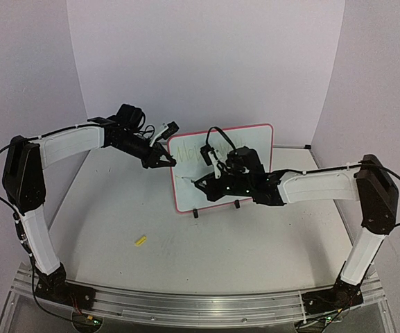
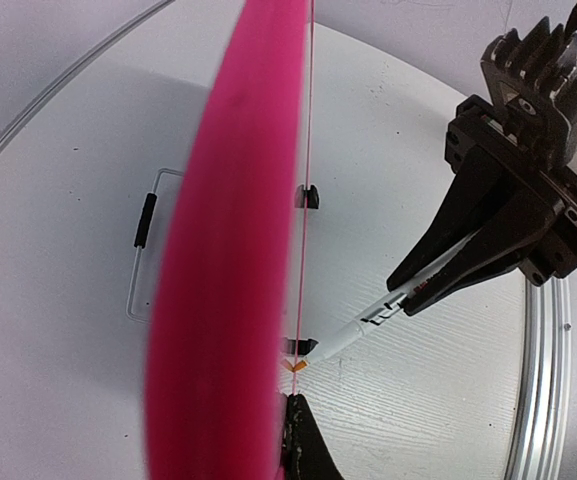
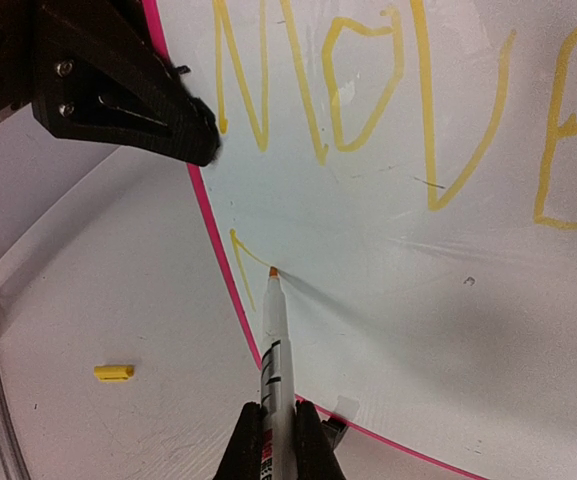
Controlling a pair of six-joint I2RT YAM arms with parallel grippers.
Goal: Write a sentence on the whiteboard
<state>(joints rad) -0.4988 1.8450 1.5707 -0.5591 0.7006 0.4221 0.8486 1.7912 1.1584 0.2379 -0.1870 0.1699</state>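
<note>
The whiteboard (image 1: 251, 142) stands upright mid-table on black feet, its pink frame (image 2: 228, 260) edge-on and blurred in the left wrist view. My left gripper (image 1: 166, 161) is shut on the board's left edge; one finger (image 2: 306, 445) shows beside the frame. My right gripper (image 3: 276, 445) is shut on a silver marker (image 3: 275, 350) whose orange tip (image 3: 273, 271) touches the board's lower left. The sentence's top line (image 3: 368, 90) shows large yellow letters. Below it, a short angled yellow stroke (image 3: 240, 262) ends at the tip. The right gripper (image 2: 438, 275) and marker (image 2: 363, 325) also appear there.
A small yellow marker cap (image 1: 141, 241) lies on the table in front of and left of the board, also in the right wrist view (image 3: 114, 372). A thin wire loop with a black sleeve (image 2: 145, 220) lies behind the board. White walls enclose the table.
</note>
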